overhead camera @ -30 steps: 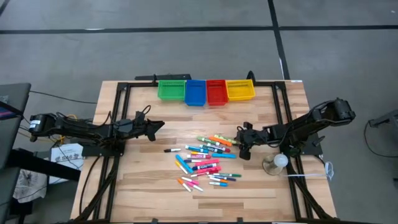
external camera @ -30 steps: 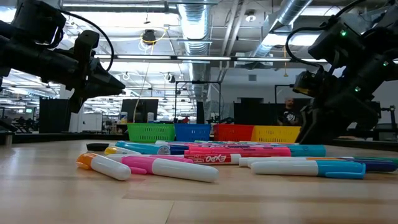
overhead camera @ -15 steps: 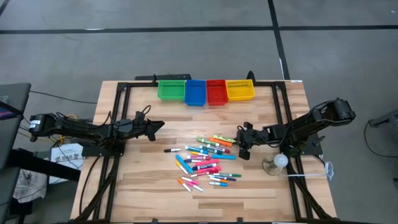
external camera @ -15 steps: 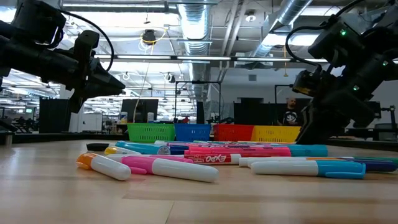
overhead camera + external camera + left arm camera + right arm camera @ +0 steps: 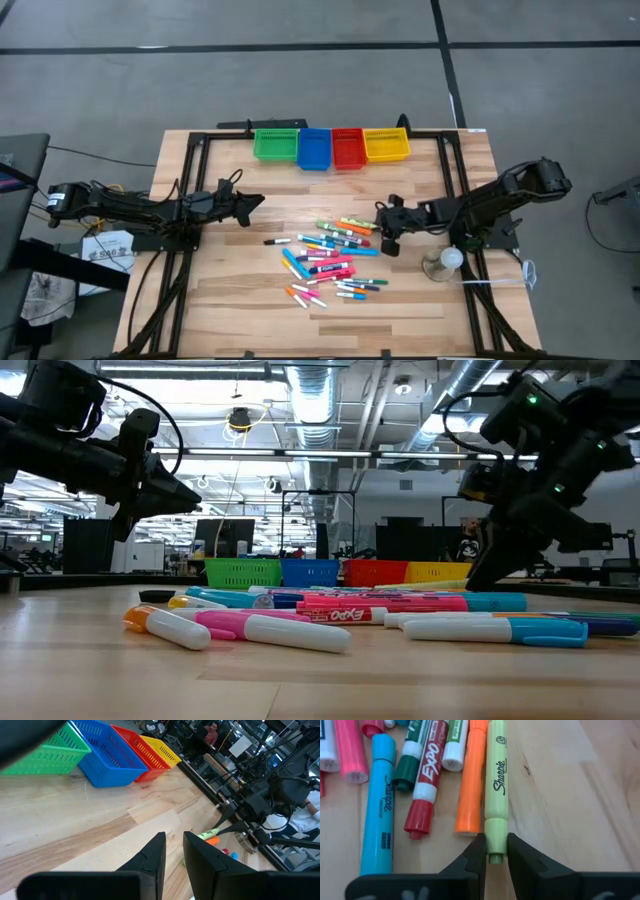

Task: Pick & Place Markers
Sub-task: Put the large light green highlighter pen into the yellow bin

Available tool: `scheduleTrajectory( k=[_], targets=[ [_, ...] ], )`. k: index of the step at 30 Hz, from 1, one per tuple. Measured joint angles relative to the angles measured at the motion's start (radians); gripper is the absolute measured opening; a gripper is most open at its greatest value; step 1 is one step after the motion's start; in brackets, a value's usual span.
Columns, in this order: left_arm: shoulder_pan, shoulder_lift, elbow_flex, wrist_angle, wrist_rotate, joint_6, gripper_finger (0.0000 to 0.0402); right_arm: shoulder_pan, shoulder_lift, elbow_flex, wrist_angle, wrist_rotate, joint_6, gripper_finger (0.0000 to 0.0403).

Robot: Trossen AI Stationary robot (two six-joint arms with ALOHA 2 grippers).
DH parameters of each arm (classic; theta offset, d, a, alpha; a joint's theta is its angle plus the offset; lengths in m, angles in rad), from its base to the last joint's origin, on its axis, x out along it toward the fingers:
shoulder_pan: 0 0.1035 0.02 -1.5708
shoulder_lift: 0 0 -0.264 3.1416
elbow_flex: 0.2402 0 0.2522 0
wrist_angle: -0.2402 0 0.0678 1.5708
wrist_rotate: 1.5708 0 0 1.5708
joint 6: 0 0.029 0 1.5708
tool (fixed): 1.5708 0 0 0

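Wooden desk [image 5: 230,300], four bins [image 5: 331,146] in a row along the far edge. Pile of markers [image 5: 328,258] mid-desk, just beside the right hand [image 5: 382,235] and well apart from the left hand [image 5: 258,203]. Right hand pinching the end of a pale green marker [image 5: 496,790], an orange marker [image 5: 473,775] touching it alongside. Left hand pressed nearly together, holding nothing, above bare wood.
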Motion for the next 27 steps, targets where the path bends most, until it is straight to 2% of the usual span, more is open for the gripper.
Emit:
scheduleTrajectory(
  k=[12, 27],
  targets=[
    [0.0, 0.0, 0.0, -0.001, 0.0, 0.0, 0.0066, -0.141, -0.016, 0.17, -0.253, 0.0, -0.133, 0.0052],
    [0.0, 0.0, 0.0, 0.0, 0.0, 0.0, 0.0066, -0.34, -0.276, 0.495, -0.64, 0.001, -0.353, 0.0052]
  ],
)
